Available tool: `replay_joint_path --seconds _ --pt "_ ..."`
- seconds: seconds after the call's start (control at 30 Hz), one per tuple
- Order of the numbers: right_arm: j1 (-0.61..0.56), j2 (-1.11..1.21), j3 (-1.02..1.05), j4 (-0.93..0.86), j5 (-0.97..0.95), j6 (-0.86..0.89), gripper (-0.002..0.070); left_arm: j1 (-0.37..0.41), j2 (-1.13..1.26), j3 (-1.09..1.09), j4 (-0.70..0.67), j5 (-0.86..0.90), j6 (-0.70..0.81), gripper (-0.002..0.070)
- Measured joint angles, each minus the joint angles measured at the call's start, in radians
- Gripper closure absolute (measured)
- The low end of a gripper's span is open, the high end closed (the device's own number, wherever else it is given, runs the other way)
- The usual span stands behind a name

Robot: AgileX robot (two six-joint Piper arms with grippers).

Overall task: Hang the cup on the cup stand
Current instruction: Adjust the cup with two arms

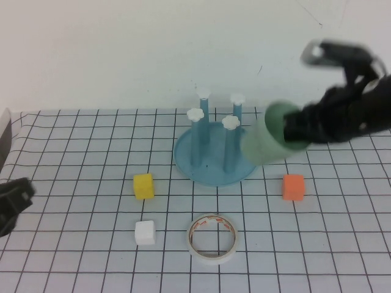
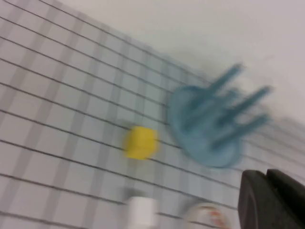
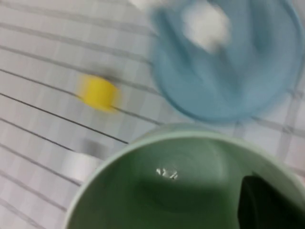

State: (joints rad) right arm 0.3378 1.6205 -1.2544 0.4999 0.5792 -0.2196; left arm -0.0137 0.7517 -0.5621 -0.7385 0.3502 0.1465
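Observation:
The pale mint-green cup (image 1: 264, 145) hangs in the air, tipped on its side, just right of the cup stand (image 1: 212, 168). Its closed bottom points at the stand's near right peg (image 1: 230, 145). My right gripper (image 1: 294, 129) is shut on the cup's rim. In the right wrist view one dark finger (image 3: 267, 205) shows inside the cup (image 3: 181, 181), with the blue stand (image 3: 224, 71) beyond it. My left gripper (image 1: 13, 204) is raised at the table's left edge, away from both. In the left wrist view its fingers (image 2: 274, 200) lie together, and the stand (image 2: 209, 129) shows beyond them.
On the gridded cloth lie a yellow block (image 1: 143, 185), a white block (image 1: 145, 232), an orange block (image 1: 293, 187) and a tape roll (image 1: 212, 238) in front of the stand. A dark object (image 1: 5, 137) stands at the left edge.

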Motion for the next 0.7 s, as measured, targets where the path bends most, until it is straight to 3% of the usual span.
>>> replay_joint_path --seconds 0.1,0.2,0.27,0.43,0.6,0.7 --pt "0.0 -0.103 0.0 0.165 0.0 -0.141 0.0649 0.0 0.0 0.0 -0.313 0.047 0.211 0.0677" --pt "0.0 -0.162 0.003 0.407 0.0 -0.33 0.0649 0.0 0.0 0.0 -0.725 0.121 0.548 0.0677" --pt "0.0 -0.182 0.021 0.597 0.0 -0.469 0.0649 0.0 0.0 -0.005 -0.86 0.163 0.696 0.0677" --pt "0.004 -0.19 0.128 1.093 0.026 -0.862 0.0649 0.0 0.0 -0.02 -0.941 0.182 0.709 0.0677" --pt "0.063 -0.176 0.169 1.177 0.024 -0.945 0.0649 0.0 0.002 -0.02 -0.948 0.241 0.655 0.0677" --pt "0.112 -0.166 0.174 1.182 0.024 -0.96 0.0649 0.0 0.011 -0.02 -0.949 0.247 0.736 0.0677"
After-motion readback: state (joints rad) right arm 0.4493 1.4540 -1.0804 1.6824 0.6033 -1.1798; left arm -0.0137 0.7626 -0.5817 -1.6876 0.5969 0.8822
